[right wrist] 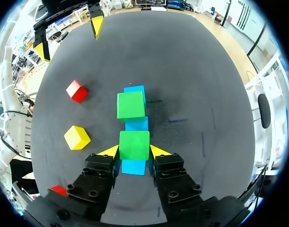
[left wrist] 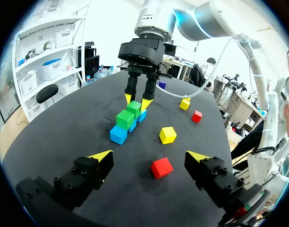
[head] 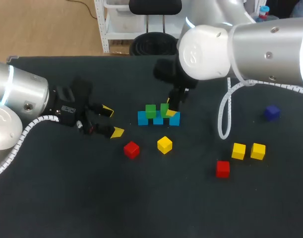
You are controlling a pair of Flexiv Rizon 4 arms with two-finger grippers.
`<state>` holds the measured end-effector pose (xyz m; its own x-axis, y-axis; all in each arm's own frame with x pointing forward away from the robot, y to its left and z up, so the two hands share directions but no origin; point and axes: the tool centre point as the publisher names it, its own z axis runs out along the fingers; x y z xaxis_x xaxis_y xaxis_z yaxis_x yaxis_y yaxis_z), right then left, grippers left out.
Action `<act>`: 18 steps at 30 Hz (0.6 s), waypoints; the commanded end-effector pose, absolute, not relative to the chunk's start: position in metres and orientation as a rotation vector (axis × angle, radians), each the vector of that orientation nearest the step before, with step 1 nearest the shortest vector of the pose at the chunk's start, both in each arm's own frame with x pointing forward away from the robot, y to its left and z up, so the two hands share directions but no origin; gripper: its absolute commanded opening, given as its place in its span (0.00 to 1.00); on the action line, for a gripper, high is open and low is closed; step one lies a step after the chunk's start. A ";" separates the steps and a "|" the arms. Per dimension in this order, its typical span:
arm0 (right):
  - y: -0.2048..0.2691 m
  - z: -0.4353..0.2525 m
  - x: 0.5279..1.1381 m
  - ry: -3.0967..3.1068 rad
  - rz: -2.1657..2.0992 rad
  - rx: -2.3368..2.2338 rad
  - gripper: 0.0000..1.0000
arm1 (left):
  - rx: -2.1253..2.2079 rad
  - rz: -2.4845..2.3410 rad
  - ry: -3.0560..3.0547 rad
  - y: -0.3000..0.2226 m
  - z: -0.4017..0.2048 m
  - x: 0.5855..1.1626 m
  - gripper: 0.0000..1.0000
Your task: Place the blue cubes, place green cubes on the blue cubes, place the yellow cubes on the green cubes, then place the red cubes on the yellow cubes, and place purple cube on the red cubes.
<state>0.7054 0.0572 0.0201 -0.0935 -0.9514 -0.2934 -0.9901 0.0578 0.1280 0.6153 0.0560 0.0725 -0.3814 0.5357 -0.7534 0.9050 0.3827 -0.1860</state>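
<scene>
My right gripper [right wrist: 134, 151] pinches a green cube [right wrist: 134, 143], both yellow tips against its opposite sides. The cube is seated on the near end of the row of blue cubes [right wrist: 136, 124]. A second green cube [right wrist: 131, 105] sits further along the same row. My left gripper [left wrist: 149, 154] is spread and holds nothing, low over the table [head: 67, 198], apart from the stack. Ahead of it lie a red cube [left wrist: 161, 167] and a yellow cube [left wrist: 168, 135]. To the right lie two yellow cubes [head: 238, 150] just beside each other, a second red cube [head: 222, 168] near them, and the purple cube [head: 272, 112] well apart.
</scene>
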 end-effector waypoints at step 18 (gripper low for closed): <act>0.054 0.021 0.706 2.204 0.453 -2.003 0.48 | 1.230 -0.805 2.041 0.057 0.071 0.614 1.00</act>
<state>0.7057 0.0541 0.0206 -0.1108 -0.9497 -0.2928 -0.9883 0.0741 0.1337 0.6152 0.0560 0.0725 -0.3814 0.5357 -0.7533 0.9049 0.3827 -0.1860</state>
